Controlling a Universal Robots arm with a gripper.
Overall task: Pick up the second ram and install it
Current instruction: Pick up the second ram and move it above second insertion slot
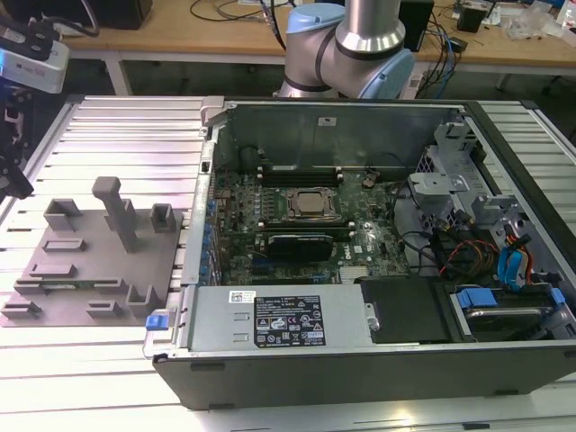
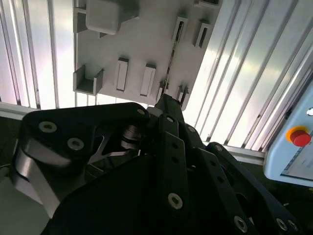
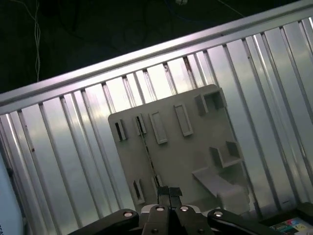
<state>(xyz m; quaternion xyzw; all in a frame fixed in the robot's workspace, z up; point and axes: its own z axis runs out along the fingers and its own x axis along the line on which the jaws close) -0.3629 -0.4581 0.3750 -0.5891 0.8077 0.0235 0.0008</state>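
silver slatted table (image 1: 117,135), wooden bench (image 1: 225,38) behind | end effector (image 3: 168,191) closed over second ram (image 3: 148,154) in tray (image 3: 195,152)

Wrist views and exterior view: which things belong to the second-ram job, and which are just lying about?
Job in hand:
second ram, standing on edge in the grey holder tray
gripper, right over that tray
motherboard inside the open computer case

Lying about:
red button on a pale box
cables on the bench behind
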